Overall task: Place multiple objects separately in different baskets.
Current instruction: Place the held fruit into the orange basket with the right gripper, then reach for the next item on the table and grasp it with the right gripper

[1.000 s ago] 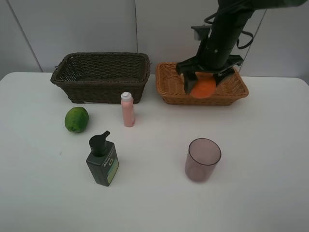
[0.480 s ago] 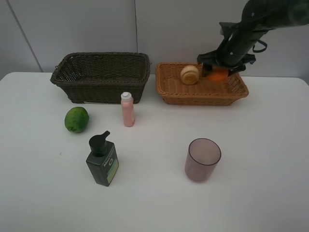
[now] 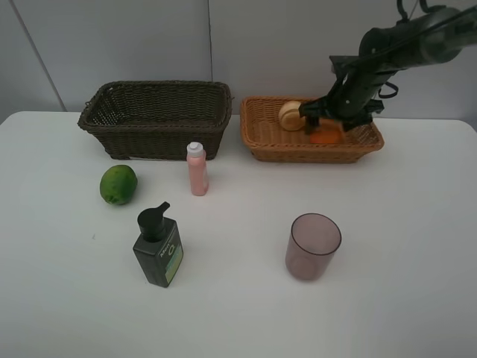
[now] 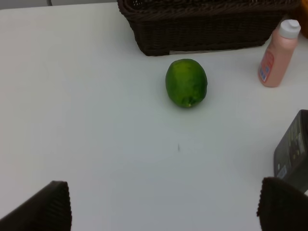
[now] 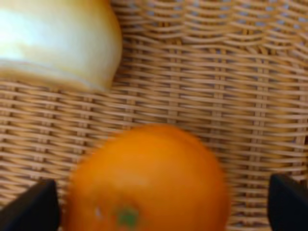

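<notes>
- Release of the round orange fruit [image 3: 325, 136] is the step in hand: it lies inside the shallow light-tan wicker basket [image 3: 261, 149], which stands along the back edge of the white table [image 3: 402, 224], right of the middle.
- My right gripper [image 3: 326, 125] is down in that basket. Its jaws stand wider than the orange, with bare weave showing between the fruit and one fingertip, so I judge I am not gripping it.
- A pale yellow round fruit [image 3: 292, 115] lies just beside the orange, towards the basket's back wall.
- My left gripper [image 4: 161, 207] hangs over the table's left part, jaws wide, nothing between them.
- Yet to be sorted, all on the table:
  - green round fruit [image 3: 118, 184], in front of the deep dark-brown wicker basket [image 3: 156, 134] at the back-left
  - slim pink bottle with a white cap [image 3: 197, 170], upright near that basket's front right corner
  - dark green pump bottle [image 3: 158, 250], nearer the front edge
  - translucent purplish cup [image 3: 313, 246], front of the middle
- Next, I judge, my right arm should lift straight up clear of the rim without nudging either fruit, and then one arm takes another item.
</notes>
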You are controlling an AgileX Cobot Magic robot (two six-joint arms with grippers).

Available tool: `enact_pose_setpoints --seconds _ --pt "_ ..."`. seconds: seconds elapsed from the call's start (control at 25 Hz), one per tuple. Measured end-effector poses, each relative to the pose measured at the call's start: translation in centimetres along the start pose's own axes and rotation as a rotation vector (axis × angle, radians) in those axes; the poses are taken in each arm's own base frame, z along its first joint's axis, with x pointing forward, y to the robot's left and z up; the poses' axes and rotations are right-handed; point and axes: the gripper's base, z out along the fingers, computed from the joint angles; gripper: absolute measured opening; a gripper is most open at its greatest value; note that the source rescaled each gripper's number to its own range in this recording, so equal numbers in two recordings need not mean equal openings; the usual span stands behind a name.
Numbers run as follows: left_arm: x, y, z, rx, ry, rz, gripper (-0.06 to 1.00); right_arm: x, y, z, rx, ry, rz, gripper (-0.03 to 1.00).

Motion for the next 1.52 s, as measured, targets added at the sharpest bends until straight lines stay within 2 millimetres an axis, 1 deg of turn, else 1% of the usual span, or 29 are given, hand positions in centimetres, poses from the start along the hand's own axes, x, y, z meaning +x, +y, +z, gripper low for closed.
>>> enact_pose_setpoints --seconds 0.08,0.16,0.32,0.44,0.52,0.68,0.84,0.92,1.04,1.16,1.32,1.52 --pt "0.0 0.0 0.0 0.000 0.000 0.000 1.00 -0.2 0.0 -0.4 0.000 -0.009 0.000 0.97" --pt "0.0 0.0 0.0 0.000 0.000 0.000 1.00 -0.4 -0.1 -1.3 0.000 -0.020 0.001 0.99" --pt "0.0 0.0 0.0 0.000 0.000 0.000 1.00 -1.0 -0.1 -4.8 0.005 -0.020 0.002 0.99" --pt "0.0 0.0 0.0 0.000 0.000 0.000 1.00 -0.6 0.5 -7.7 0.009 0.038 -0.019 1.00" --pt "0.0 0.0 0.0 0.000 0.000 0.000 1.00 0.3 1.2 -9.5 0.006 0.087 -0.071 1.00" --pt "0.0 0.0 0.0 0.000 0.000 0.000 1.00 3.2 2.5 -12.6 -0.036 0.159 -0.221 1.00" --pt "0.0 0.0 0.0 0.000 0.000 0.000 1.00 6.9 3.3 -14.4 -0.082 0.247 -0.408 1.00" --pt "0.0 0.0 0.0 0.000 0.000 0.000 1.00 8.9 3.7 -14.8 -0.101 0.286 -0.508 1.00" --pt "0.0 0.0 0.0 0.000 0.000 0.000 1.00 11.2 4.4 -15.2 -0.132 0.317 -0.633 1.00" --pt "0.0 0.0 0.0 0.000 0.000 0.000 1.00 12.8 5.4 -15.4 -0.167 0.335 -0.704 1.00" --pt "0.0 0.0 0.0 0.000 0.000 0.000 1.00 13.8 6.7 -15.2 -0.189 0.331 -0.751 1.00" --pt "0.0 0.0 0.0 0.000 0.000 0.000 1.00 14.4 7.2 -14.3 -0.194 0.307 -0.766 1.00"
